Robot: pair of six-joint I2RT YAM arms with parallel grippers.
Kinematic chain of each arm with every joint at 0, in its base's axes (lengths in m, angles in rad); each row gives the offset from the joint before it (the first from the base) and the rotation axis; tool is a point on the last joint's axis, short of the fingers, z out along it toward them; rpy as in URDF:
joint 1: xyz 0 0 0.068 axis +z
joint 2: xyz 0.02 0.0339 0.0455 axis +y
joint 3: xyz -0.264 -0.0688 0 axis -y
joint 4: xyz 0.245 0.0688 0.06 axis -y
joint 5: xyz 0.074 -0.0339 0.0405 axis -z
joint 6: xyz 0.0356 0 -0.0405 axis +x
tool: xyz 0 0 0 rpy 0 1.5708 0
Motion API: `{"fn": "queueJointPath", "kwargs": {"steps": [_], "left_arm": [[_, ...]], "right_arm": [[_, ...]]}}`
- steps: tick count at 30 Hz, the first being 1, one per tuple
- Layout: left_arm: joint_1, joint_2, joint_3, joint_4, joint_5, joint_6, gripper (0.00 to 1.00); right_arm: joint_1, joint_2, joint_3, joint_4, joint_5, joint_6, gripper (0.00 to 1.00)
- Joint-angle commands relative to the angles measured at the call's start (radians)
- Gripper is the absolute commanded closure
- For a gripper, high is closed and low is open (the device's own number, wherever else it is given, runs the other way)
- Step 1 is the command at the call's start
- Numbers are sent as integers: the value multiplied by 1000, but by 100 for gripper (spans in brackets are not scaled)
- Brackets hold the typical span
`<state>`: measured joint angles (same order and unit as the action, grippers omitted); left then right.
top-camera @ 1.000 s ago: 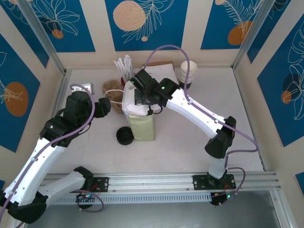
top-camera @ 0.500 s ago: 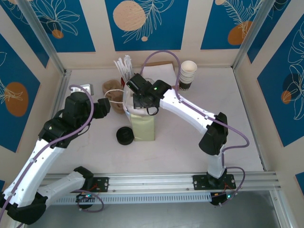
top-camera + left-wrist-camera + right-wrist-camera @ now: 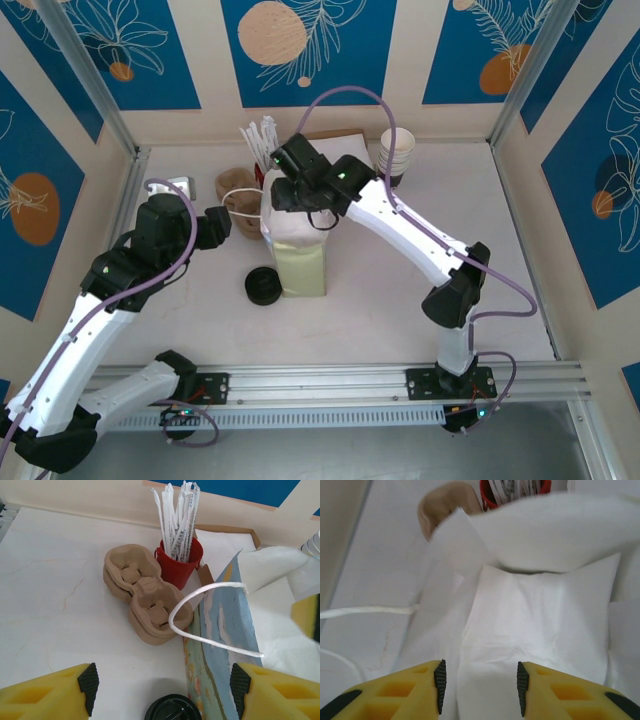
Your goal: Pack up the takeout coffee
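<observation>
The takeout coffee is hidden from every view. A paper bag (image 3: 298,262) stands upright mid-table, its mouth lined with white paper (image 3: 535,610). My right gripper (image 3: 287,196) hangs over that mouth, and in its wrist view the right gripper (image 3: 480,687) is open with nothing between the pads, just above the white paper. My left gripper (image 3: 218,225) sits to the left of the bag. It (image 3: 164,690) is open wide, with the bag's painted side wall (image 3: 225,630) next to its right finger (image 3: 240,690) and the black lid and table under the rest of the gap.
A low black lid (image 3: 263,285) lies on the table at the bag's left foot. Brown cup carriers (image 3: 238,190) and a red bucket of wrapped straws (image 3: 177,562) stand behind. A stack of lidless cream cups (image 3: 397,155) is at the back right.
My right gripper has lifted a little toward the back of the bag's mouth and its jaws have opened. The left arm has stayed put.
</observation>
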<state>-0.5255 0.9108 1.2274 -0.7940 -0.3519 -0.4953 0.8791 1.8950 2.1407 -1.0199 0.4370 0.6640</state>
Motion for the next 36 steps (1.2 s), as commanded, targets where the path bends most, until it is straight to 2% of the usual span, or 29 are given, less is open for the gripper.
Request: {"fn": "queueJointPath", "kwargs": {"steps": [1, 7, 10, 16, 19, 24, 26, 28, 32, 36], "left_arm": [[8, -3, 29, -10, -32, 11, 28], [7, 25, 71, 7, -91, 52, 23], [10, 46, 88, 17, -126, 78, 19], [45, 62, 80, 92, -209, 178, 2], [91, 57, 37, 164, -204, 244, 0], [182, 30, -102, 313, -226, 300, 0], [214, 22, -176, 385, -229, 314, 0], [249, 21, -259, 461, -217, 327, 0], [326, 19, -491, 698, -214, 361, 0], [425, 39, -698, 908, -141, 317, 0]], "right_arm": [[-10, -65, 65, -13, -19, -37, 55], [-41, -167, 46, 25, -9, -92, 55], [-70, -244, -23, 60, 11, -117, 55], [-167, -452, -281, 180, 40, -151, 54], [-227, -577, -465, 265, 62, -166, 53], [-368, -745, -792, 409, 91, -193, 45], [-416, -751, -876, 431, 126, -227, 38], [-464, -747, -976, 497, 124, -261, 36], [-550, -736, -1211, 735, 100, -303, 30], [-581, -736, -1439, 1046, 140, -349, 12]]}}
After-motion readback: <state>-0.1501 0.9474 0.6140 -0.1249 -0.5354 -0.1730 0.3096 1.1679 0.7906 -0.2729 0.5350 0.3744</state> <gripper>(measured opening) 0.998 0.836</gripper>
